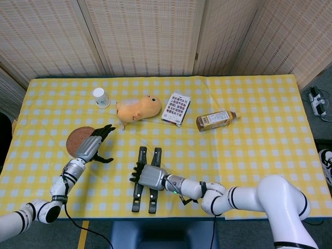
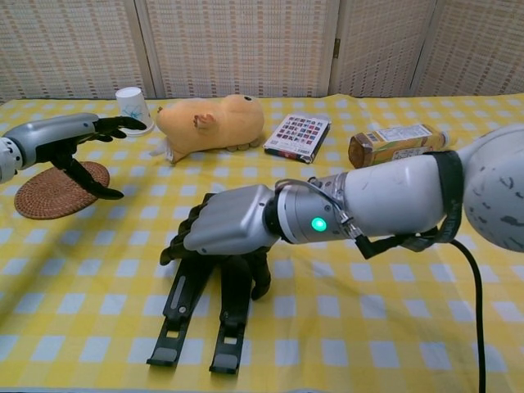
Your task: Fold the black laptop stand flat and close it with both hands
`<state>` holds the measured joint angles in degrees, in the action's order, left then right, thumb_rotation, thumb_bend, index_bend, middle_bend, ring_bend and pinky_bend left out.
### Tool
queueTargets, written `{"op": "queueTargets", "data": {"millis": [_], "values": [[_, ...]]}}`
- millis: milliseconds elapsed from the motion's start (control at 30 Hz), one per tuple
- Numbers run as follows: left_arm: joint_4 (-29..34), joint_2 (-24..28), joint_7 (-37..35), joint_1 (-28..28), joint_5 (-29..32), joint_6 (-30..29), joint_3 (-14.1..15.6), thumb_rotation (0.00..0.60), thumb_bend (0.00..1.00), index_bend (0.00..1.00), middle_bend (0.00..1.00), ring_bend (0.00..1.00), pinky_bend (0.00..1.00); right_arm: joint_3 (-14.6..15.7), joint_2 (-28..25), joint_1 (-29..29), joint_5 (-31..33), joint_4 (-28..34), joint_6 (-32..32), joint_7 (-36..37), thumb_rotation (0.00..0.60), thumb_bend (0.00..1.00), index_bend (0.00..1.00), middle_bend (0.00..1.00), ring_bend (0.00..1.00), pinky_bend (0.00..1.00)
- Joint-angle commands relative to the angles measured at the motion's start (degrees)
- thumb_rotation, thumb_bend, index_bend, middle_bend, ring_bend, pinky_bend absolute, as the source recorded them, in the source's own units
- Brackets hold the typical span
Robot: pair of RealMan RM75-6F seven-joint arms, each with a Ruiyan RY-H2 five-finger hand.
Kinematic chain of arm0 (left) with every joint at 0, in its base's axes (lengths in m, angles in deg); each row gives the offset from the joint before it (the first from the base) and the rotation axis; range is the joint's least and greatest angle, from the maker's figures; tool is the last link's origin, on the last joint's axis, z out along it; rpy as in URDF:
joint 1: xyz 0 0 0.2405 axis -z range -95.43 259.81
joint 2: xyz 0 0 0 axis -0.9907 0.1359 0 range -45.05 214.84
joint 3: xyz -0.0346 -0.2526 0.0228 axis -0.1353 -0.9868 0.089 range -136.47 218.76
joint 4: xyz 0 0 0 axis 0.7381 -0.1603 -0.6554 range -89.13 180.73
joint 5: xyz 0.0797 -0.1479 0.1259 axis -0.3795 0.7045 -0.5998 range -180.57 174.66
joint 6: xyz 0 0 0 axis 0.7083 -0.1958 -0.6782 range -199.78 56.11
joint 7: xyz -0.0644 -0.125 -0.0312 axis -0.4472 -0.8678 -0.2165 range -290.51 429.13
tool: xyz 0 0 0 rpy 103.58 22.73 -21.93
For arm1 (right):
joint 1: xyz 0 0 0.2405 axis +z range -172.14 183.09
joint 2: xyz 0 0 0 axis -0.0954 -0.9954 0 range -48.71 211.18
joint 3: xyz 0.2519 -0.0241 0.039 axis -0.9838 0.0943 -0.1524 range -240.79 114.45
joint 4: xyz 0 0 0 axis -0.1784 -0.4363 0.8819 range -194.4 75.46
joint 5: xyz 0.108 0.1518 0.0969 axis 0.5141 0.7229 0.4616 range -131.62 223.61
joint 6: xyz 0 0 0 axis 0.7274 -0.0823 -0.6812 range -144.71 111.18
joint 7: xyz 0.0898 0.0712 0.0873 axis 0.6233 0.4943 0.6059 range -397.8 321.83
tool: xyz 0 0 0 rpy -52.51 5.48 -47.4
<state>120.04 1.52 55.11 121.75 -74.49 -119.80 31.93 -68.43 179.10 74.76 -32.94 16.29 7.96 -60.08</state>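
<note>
The right hand [image 2: 223, 230] is lying palm-down on the far half of the black laptop stand [image 1: 146, 179], its fingers [image 2: 178, 246] draping over the left bar. The left hand [image 1: 91, 146] is hanging well apart to the left near the woven coaster [image 1: 76, 139], fingers spread and holding nothing. The stand is lying on the yellow checked worktop [image 1: 249, 124], its two bars running near-to-far, near ends pointing at the robot.
</note>
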Motion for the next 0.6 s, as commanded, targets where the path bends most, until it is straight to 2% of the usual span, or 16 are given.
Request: {"op": "queueTargets", "data": {"millis": [33,233,367,600], "values": [[-0.1,0.0,-0.1,-0.2,0.1,0.0,0.0,0.6,0.21,0.05,0.0,0.0,0.0,0.0,0.3,0.6,0.2,-0.6,-0.3,0.3,0.6,0.22,0.09,0.12,0.0,0.0],[-0.4,0.1,-0.4,-0.5,0.0,-0.1,0.2,0.6,0.21,0.05,0.0,0.0,0.0,0.3,0.6,0.8,-0.3,-1.4,0.9,1.1,0.6,0.24,0.2,0.19,0.02,0.0],[-0.4,0.1,-0.8,-0.6,-0.1,-0.2,0.1,0.6,0.21,0.05,0.0,0.0,0.0,0.6,1.2,0.8,-1.4,-2.3,2.3,1.9,0.6,0.24,0.35,0.27,0.08,0.0],[-0.4,0.3,-0.9,-0.8,-0.4,-0.3,0.2,0.6,0.21,0.05,0.0,0.0,0.0,0.9,1.0,0.2,-4.0,-2.4,5.5,4.3,0.6,0.27,0.46,0.35,0.16,0.0]]}}
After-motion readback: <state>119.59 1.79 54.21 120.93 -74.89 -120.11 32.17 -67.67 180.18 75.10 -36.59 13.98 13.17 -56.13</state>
